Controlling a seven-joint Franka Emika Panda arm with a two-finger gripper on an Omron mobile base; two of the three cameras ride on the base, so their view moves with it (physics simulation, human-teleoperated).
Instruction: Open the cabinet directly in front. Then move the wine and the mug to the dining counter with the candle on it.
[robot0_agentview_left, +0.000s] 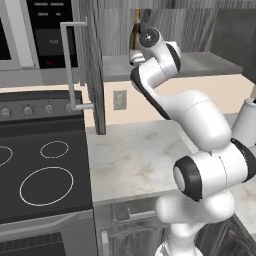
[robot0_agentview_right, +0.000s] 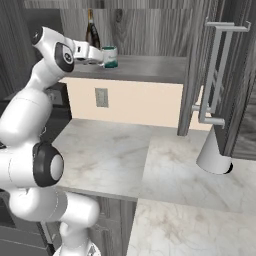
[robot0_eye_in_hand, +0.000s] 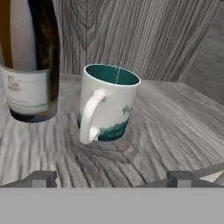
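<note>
Dark grey cabinet (robot0_agentview_left: 92, 70) stands open; wine (robot0_agentview_left: 135, 31) sits on its shelf behind my arm. Right base view: mug (robot0_agentview_right: 110, 56) just beside my end effector (robot0_agentview_right: 102, 56). Hand view: released fingertips (robot0_eye_in_hand: 41, 178) straddle the mug; I should advance level, clear of the bottle.

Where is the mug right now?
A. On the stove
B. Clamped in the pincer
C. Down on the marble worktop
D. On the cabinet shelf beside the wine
D: the mug stands upright on the cabinet shelf next to the wine, ahead of the open pincer.
</note>
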